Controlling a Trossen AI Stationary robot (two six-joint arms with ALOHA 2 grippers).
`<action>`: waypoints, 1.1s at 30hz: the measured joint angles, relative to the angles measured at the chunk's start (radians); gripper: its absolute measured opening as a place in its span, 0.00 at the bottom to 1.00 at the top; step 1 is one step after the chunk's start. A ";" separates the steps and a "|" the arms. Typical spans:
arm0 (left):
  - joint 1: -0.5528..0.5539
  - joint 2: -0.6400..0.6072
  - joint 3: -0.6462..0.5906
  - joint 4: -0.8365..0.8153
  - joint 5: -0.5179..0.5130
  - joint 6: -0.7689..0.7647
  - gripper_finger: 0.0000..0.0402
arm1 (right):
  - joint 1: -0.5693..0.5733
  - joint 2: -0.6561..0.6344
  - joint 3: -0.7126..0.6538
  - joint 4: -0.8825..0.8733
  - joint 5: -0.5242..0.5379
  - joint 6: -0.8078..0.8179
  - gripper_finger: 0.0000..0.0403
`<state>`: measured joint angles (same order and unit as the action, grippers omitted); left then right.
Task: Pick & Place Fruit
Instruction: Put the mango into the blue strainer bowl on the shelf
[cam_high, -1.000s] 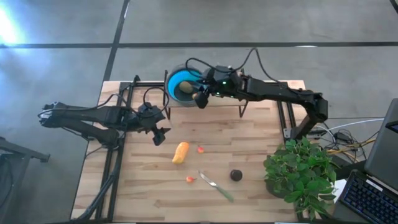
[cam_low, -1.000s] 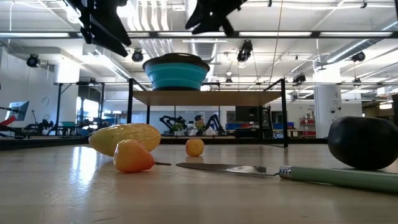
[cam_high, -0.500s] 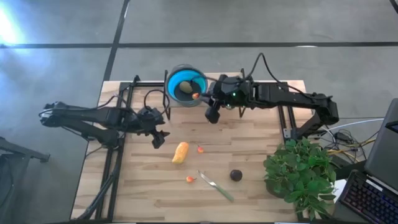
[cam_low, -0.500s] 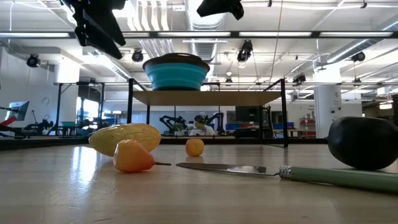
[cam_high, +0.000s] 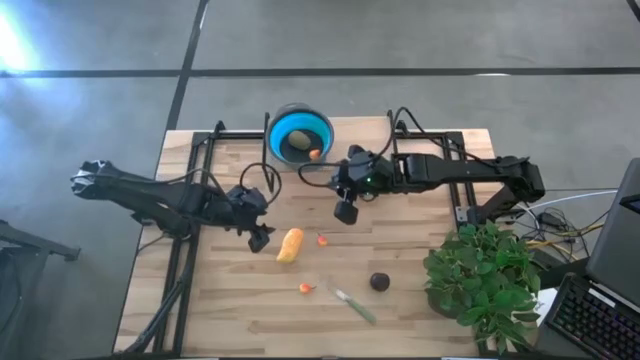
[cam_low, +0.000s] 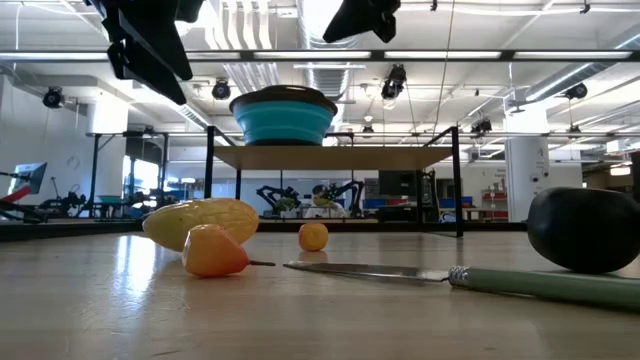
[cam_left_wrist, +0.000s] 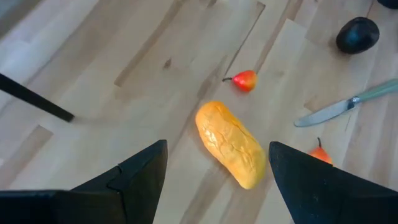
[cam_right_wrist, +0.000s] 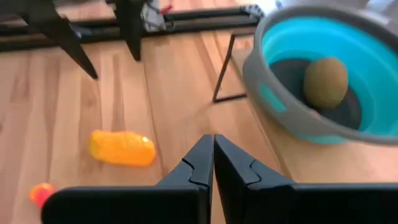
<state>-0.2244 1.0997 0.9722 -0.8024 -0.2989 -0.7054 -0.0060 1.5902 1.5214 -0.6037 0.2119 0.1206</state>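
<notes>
Already an olive-green fruit (cam_right_wrist: 325, 78) and a small red-orange piece (cam_high: 314, 154) lie in the blue bowl (cam_high: 300, 117); the orange-yellow fruit (cam_high: 290, 245) rests on the tabletop (cam_high: 420, 310), the left hand (cam_high: 262, 240) wide open beside it, the right hand (cam_high: 346, 213) closed, empty.

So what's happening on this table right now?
A two-arm robot is moving fruit into the blue bowl on a raised rack at the table's far edge. An olive-green fruit and a small red-orange one already lie in it. The right gripper is shut and empty, out over the table in front of the bowl. The left gripper is open, hovering beside the elongated orange-yellow fruit. Two small red-orange pieces, the dark round fruit and a green-handled knife lie on the table.
</notes>
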 joint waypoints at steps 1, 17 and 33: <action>-0.006 0.005 0.000 0.000 0.000 -0.016 0.71 | 0.003 0.000 -0.009 0.000 0.000 0.002 0.02; -0.047 0.206 0.165 -0.077 0.018 -0.192 0.71 | 0.034 -0.111 -0.206 0.005 -0.004 0.008 0.02; -0.055 0.407 0.261 -0.175 0.022 -0.517 0.71 | 0.035 -0.415 -0.456 0.086 -0.003 0.073 0.02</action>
<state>-0.2798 1.5062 1.2327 -0.9773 -0.2768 -1.2224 0.0288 1.1748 1.0655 -0.5174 0.2092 0.1937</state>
